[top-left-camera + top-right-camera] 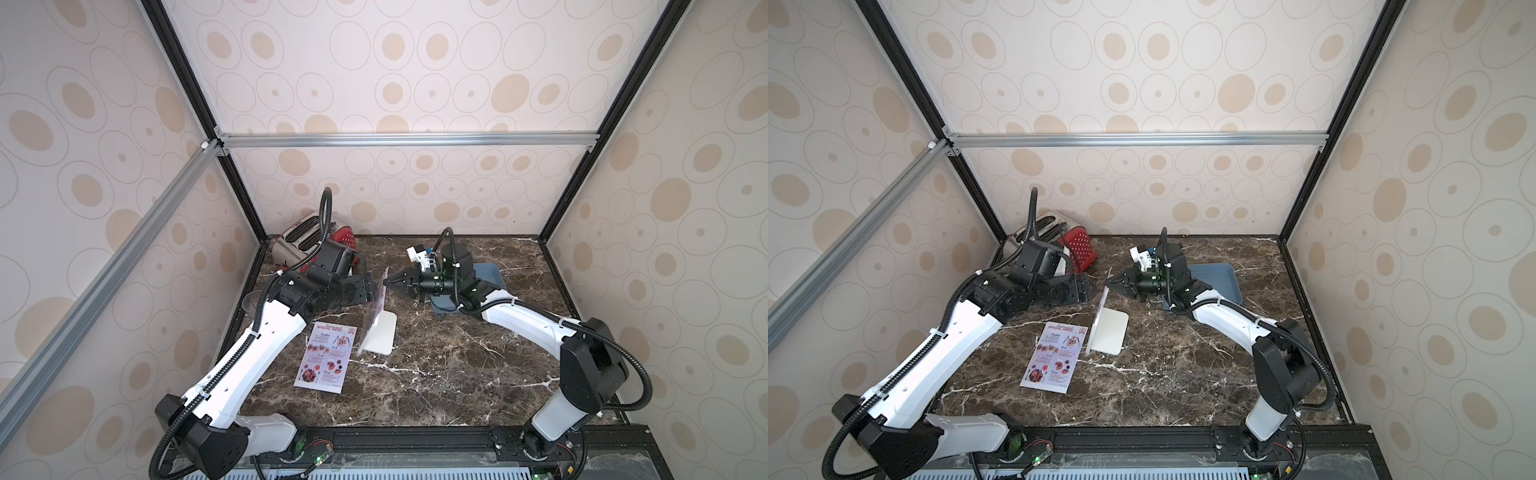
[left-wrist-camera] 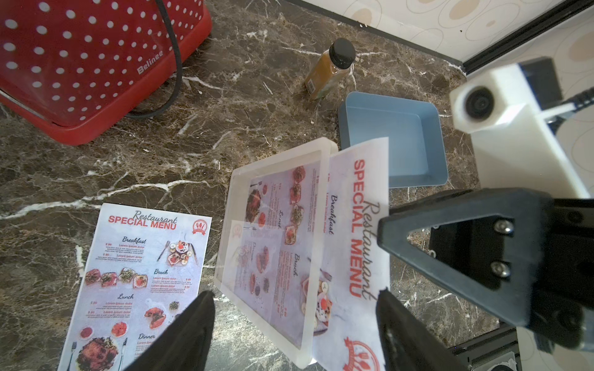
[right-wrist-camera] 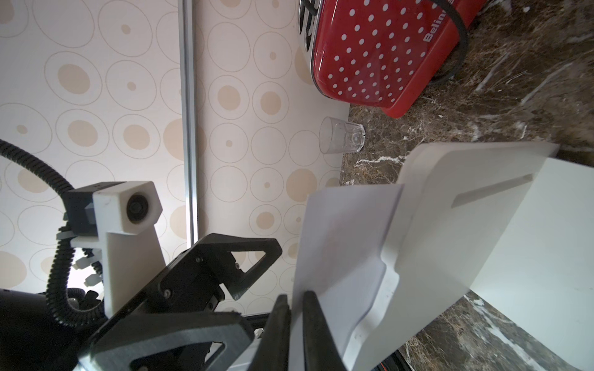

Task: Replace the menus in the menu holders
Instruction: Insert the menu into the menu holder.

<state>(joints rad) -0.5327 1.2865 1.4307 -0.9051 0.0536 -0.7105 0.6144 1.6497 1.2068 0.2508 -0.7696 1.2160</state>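
**Right gripper [image 3: 295, 294] pinching the slotted menu [image 2: 356, 199], left gripper [image 2: 294, 295] gaping**

Starting at the near side of the marble table [image 1: 436, 374]: got a loose menu [image 1: 326, 357] lying flat, printed side up, left of centre, red "SPECIAL MENU" heading pointing to the far side. Sitting just beside the stand. Touching it or not, can't tell.

Next back, roughly mid-table: menu holder [image 1: 384, 332], clear acrylic panel upright on a flat white base, printed face turned left. Holding the slotted menu only partway, heading end poking out past the panel's top edge, the rest showing through the acrylic.

Right at that poking-out end: right gripper reaching in from the right, jaws squeezed nearly together with the paper's edge sandwiched between them. Looks like a proper pinch from the right wrist camera, plain white back of the sheet filling a good chunk of that view.

On the left side of the panel: left gripper hovering near its upper part, jaws spread wide, gripping nothing. Hard to call any contact with the acrylic.

Over by the left wall at about the same depth: a clear glass [image 3: 342, 138].

Further back on the right: shallow blue-grey tray [image 1: 492, 274], partly hidden under the right arm. Near it, a small bottle [image 2: 328, 70] of amber liquid with a black cap, caught only by the left wrist camera.

Far left corner: red polka-dot toaster [image 1: 347, 247] with a black cord.
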